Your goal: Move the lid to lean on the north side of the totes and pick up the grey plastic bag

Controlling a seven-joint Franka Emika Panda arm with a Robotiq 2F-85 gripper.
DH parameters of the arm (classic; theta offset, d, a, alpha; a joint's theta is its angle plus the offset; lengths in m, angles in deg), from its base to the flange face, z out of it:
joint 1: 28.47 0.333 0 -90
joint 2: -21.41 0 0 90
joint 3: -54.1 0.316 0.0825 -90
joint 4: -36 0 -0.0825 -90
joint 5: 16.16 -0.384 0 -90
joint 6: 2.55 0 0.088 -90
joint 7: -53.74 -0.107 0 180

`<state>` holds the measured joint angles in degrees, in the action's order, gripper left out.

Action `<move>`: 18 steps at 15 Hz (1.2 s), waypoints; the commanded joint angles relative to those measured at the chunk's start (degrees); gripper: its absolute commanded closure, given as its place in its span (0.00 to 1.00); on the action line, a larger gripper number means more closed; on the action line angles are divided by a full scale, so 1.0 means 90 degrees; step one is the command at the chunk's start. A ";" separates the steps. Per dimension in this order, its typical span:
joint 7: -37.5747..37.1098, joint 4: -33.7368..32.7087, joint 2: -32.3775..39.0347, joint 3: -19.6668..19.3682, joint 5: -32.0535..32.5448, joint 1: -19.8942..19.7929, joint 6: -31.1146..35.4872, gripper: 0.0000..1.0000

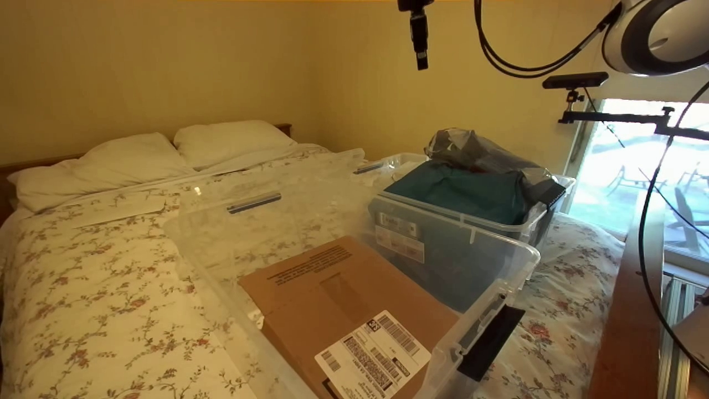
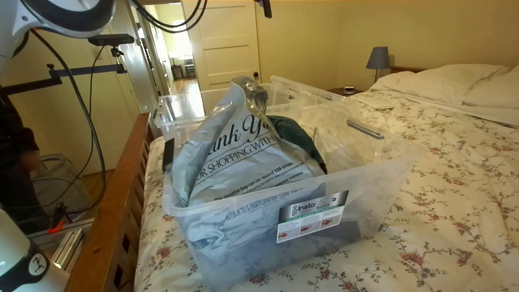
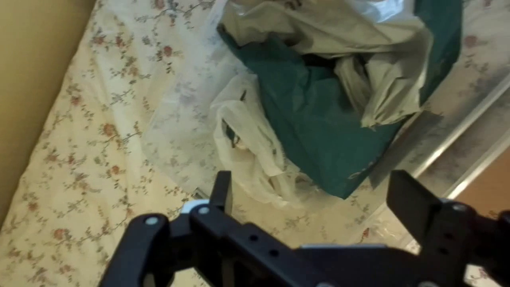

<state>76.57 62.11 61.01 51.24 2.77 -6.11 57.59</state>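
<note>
Two clear totes (image 1: pixel 490 259) stood side by side on a floral bedspread (image 1: pixel 99 288), tops uncovered, presumably so the arm (image 1: pixel 676 36) could reach in from overhead. A clear plastic panel that seemed to be the lid (image 2: pixel 310 91) appeared to lean at the side toward the pillows (image 1: pixel 232 145), its edge rising above a rim; propped there, it likely left both openings free, though nothing showed which side was north. The grey plastic bag (image 2: pixel 239 156) sat in one tote, bulging over the rim, perhaps because the teal item (image 1: pixel 460 193) crowded the space beside it. The claw (image 3: pixel 312 185) hung well above, jaws spread wide and gripping nothing, probably to come down around the bag's loose peak.

The bag's print showed "ank Yo", "OR SHOPPING WITH" and "This reusable bag can be reused 125 times". A sticker (image 2: pixel 312 217) on its tote began "Insta", the rest blurred. The other tote held a cardboard box (image 1: pixel 338 288), whose white shipping label (image 1: pixel 372 354) bore barcodes and lines too small to read.
</note>
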 commanded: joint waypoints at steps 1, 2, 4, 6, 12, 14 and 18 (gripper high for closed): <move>-0.0849 0.0011 0.0043 0.0393 -0.0808 -0.0376 -0.0657 0.00; -0.1221 -0.0077 0.0152 0.0441 -0.0989 -0.0452 -0.0739 0.00; -0.1958 -0.0173 0.0344 0.0497 -0.1300 -0.0596 -0.0752 0.00; -0.2642 -0.0206 0.0513 0.0506 -0.1561 -0.0731 -0.0659 0.00; -0.3396 -0.0083 0.0715 0.0550 -0.2045 -0.1005 -0.0332 0.00; -0.3433 -0.0062 0.0769 0.0579 -0.2136 -0.1106 -0.0100 0.00; -0.3458 0.0006 0.0699 0.0498 -0.1985 -0.1052 0.0155 0.00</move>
<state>45.28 61.84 67.75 56.76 -16.62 -16.13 57.32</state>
